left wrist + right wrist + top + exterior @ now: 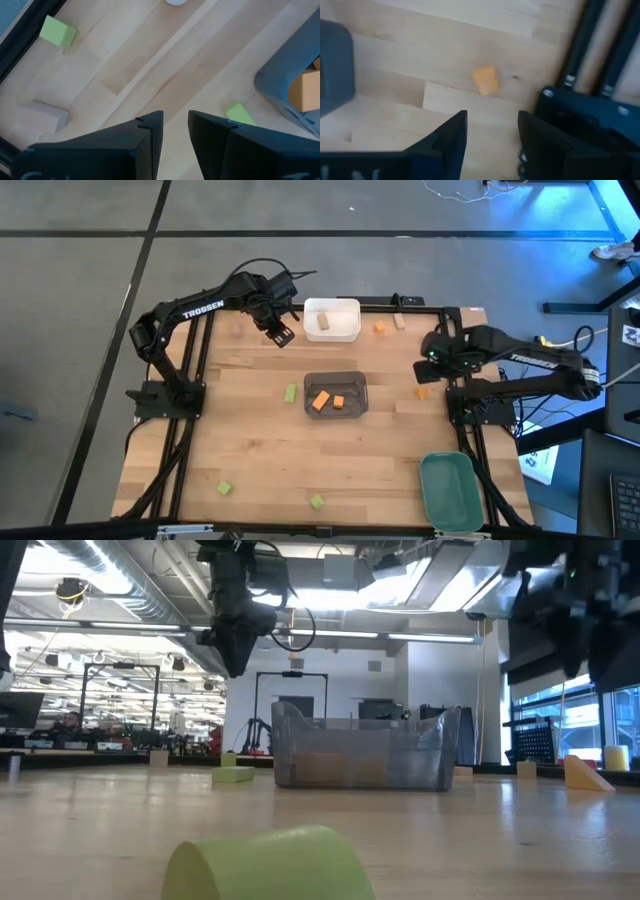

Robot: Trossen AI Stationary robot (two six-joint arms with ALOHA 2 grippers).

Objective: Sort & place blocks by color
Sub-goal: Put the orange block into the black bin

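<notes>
High view, bins: three on my pale wooden table (250,440): a white rectangular bin (345,330) at the far edge, a dark grey see-through bin (336,379) in the middle, a green bin (450,492) at the near right corner.
High view, blocks: two small orange blocks (328,401) lie in the grey bin and one pale tan wooden block (324,322) in the white bin. Loose on the table: two orange blocks (380,328), one beside the white bin and one under my right arm; three light green blocks (290,393), one just left of the grey bin and two near the front edge.
High view, my left gripper (279,333): raised just left of the white bin, holding nothing.
Low view: one rounded green block (268,862) close up, one flat green block (232,774) left of the grey bin.
Left wrist view, my fingers (150,137): slightly parted, empty; two green blocks and one grey-tan block (47,111) on the wood.
Right wrist view, my right gripper (490,132): fingers apart, empty, one orange block ahead of them.
</notes>
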